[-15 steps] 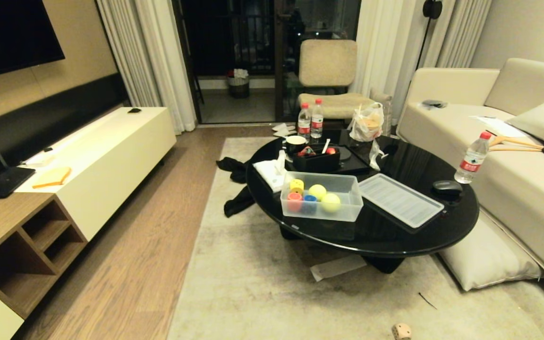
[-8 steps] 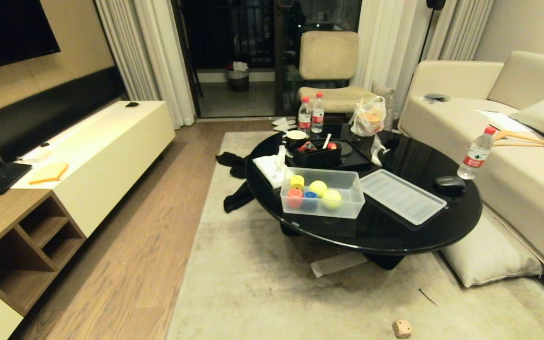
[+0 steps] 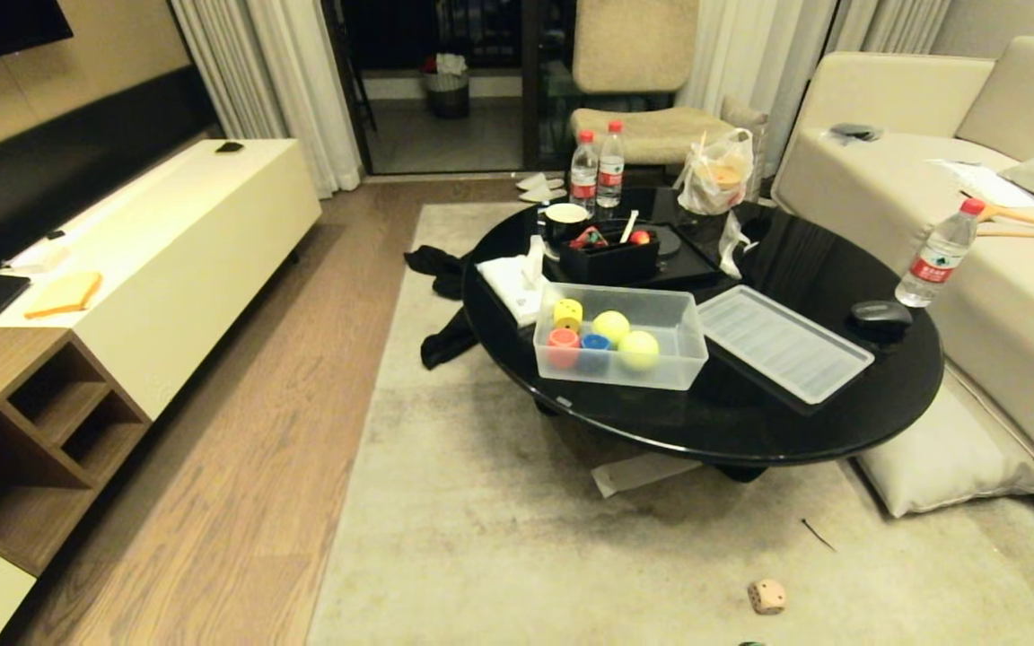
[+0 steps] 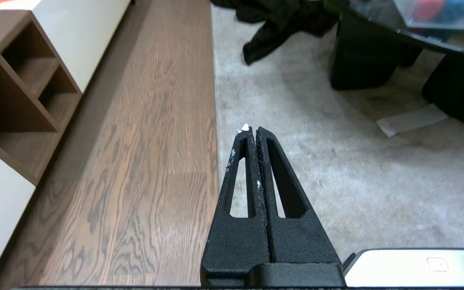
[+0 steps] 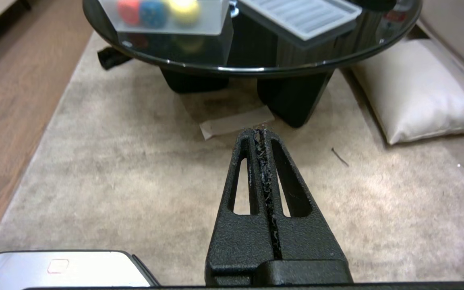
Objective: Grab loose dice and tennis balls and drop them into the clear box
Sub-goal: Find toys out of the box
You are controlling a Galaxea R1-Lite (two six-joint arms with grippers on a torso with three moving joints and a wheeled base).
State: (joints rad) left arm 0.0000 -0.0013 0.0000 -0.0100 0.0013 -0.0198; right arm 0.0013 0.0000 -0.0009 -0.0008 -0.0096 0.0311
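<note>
The clear box (image 3: 671,370) stands open on the near left of the black table, its ribbed lid (image 3: 784,342) lying beside it. Inside are two tennis balls (image 3: 638,350), with a yellow die (image 3: 568,312), a red die (image 3: 562,344) and a blue die (image 3: 595,345). A cream die (image 3: 766,596) lies loose on the rug, near the lower edge of the head view. Neither arm shows in the head view. My left gripper (image 4: 252,129) hangs shut and empty over the rug's edge. My right gripper (image 5: 261,131) is shut and empty above the rug, short of the table, with the clear box (image 5: 212,26) ahead.
The round black table (image 3: 750,431) also carries a black tray (image 3: 611,262), a mouse (image 3: 880,314) and water bottles (image 3: 596,170). A sofa (image 3: 885,197) and a floor cushion (image 3: 948,458) flank the right. Paper (image 3: 643,471) lies under the table, black cloth (image 3: 445,341) left of it, a low cabinet (image 3: 167,260) far left.
The head view has tilted downward, so the whole room sits higher in the picture and the cream die shows farther from the bottom edge. No object or gripper has moved.
</note>
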